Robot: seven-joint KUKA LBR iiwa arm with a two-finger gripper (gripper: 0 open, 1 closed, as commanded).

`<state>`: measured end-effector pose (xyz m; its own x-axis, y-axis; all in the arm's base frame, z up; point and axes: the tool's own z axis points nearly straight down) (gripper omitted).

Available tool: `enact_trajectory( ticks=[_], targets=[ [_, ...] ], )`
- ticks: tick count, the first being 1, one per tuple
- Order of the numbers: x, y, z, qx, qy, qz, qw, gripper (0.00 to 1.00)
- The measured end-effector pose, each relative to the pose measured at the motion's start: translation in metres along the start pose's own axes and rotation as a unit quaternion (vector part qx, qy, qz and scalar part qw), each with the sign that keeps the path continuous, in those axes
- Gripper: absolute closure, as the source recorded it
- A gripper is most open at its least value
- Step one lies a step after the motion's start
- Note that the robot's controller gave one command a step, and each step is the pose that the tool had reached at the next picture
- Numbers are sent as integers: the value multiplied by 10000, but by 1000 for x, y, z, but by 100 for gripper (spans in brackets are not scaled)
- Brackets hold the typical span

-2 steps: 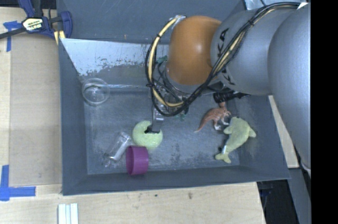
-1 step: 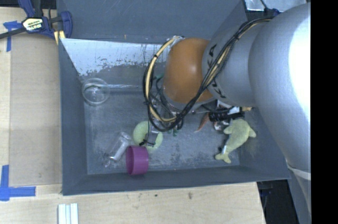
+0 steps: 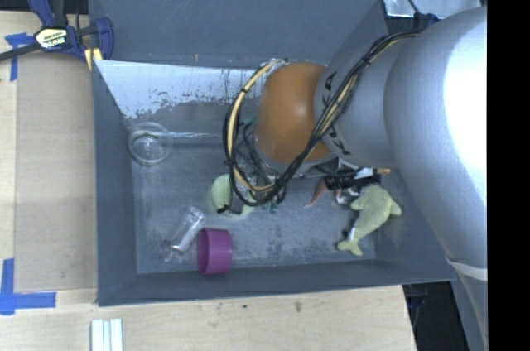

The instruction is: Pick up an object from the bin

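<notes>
Up from the purple cylinder [image 3: 215, 250], a pale green lump [image 3: 221, 194] lies just beside the gripper [image 3: 248, 190]. Whether the gripper is apart or together I cannot tell. Its loose cables [image 3: 240, 151] might nudge the lump aside, spoiling a grasp.

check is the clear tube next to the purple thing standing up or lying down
Lying down: the clear tube rests lengthwise and slanted on the bin floor, one end beside the purple cylinder.
</notes>
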<state>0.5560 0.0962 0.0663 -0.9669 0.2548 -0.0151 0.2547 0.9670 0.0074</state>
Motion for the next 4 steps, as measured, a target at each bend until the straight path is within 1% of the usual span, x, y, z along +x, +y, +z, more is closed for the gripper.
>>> enact_trajectory(
  ticks=[1, 2, 3, 4],
  targets=[
    [0, 0, -2, 2, 9, -15, 10000, 100],
    [1, -1, -9, 21, 49, -17, 10000, 100],
    [2, -2, -28, 39, 84, -18, 10000, 100],
    [-1, -1, -41, 23, 44, -17, 10000, 100]
  ],
)
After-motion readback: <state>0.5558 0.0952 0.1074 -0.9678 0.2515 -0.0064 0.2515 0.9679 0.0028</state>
